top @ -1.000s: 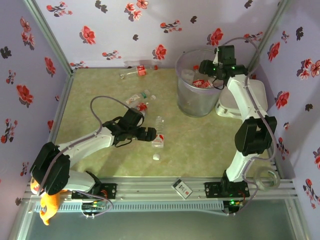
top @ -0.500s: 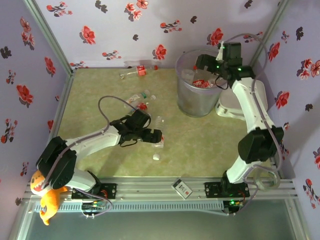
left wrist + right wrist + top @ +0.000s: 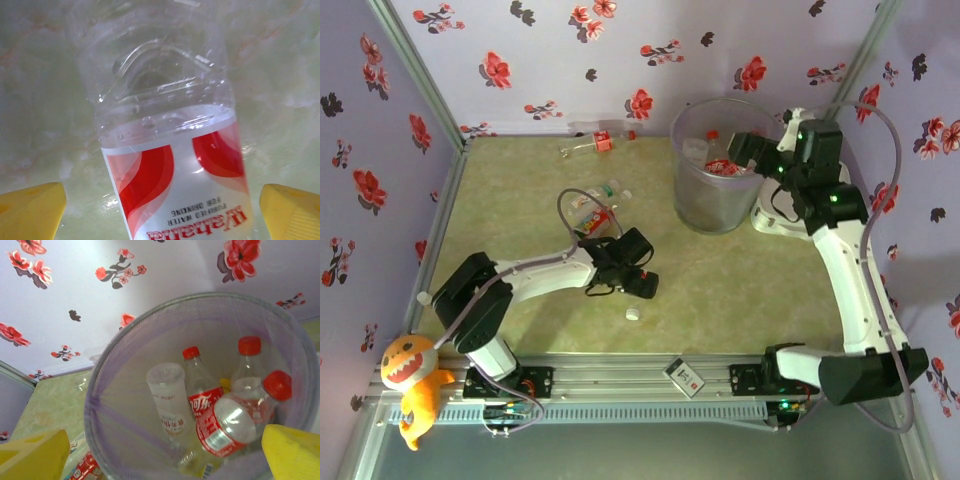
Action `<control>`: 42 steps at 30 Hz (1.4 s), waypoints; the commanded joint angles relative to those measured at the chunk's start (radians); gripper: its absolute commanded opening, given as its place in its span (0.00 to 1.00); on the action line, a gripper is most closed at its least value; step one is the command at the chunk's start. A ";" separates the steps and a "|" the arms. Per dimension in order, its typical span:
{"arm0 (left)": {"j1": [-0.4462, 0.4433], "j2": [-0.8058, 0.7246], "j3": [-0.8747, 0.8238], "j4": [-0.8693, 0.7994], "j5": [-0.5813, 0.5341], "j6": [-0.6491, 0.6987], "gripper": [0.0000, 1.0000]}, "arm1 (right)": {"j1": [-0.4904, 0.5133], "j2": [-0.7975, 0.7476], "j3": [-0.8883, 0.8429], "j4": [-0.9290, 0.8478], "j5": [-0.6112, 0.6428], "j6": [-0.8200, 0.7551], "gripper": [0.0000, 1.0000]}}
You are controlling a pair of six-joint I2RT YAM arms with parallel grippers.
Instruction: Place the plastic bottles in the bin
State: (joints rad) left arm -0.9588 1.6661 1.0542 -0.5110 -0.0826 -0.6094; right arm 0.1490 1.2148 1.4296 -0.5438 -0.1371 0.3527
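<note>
On open table (image 3: 520, 190) the left gripper (image 3: 160, 210) straddles a bottle (image 3: 165, 125), jaws spread. The right gripper (image 3: 162, 455), also spread, overlooks bottles (image 3: 225, 425) inside the bin (image 3: 200, 297).

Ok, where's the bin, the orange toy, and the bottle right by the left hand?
bin (image 3: 712, 205), top view, on its grey side wall.
orange toy (image 3: 408, 368), top view, on its head.
bottle (image 3: 172, 170), left wrist view, on its red and white label.
</note>
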 commanded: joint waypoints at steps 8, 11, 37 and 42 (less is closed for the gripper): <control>-0.008 0.042 -0.017 -0.006 -0.057 0.010 0.91 | 0.001 -0.090 -0.147 0.046 0.014 0.074 0.99; -0.008 0.049 -0.013 -0.005 -0.060 0.012 0.78 | 0.001 -0.097 -0.174 0.055 -0.006 0.089 0.99; 0.089 -0.215 -0.104 0.225 0.000 0.142 0.40 | 0.255 -0.125 -0.136 0.006 -0.101 0.098 0.99; 0.153 -0.329 -0.154 0.364 0.127 0.178 0.30 | 0.328 -0.065 -0.152 0.079 -0.099 0.152 0.99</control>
State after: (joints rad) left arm -0.8276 1.3861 0.9295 -0.2676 -0.0456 -0.4824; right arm 0.4507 1.1160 1.2697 -0.5270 -0.2195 0.4583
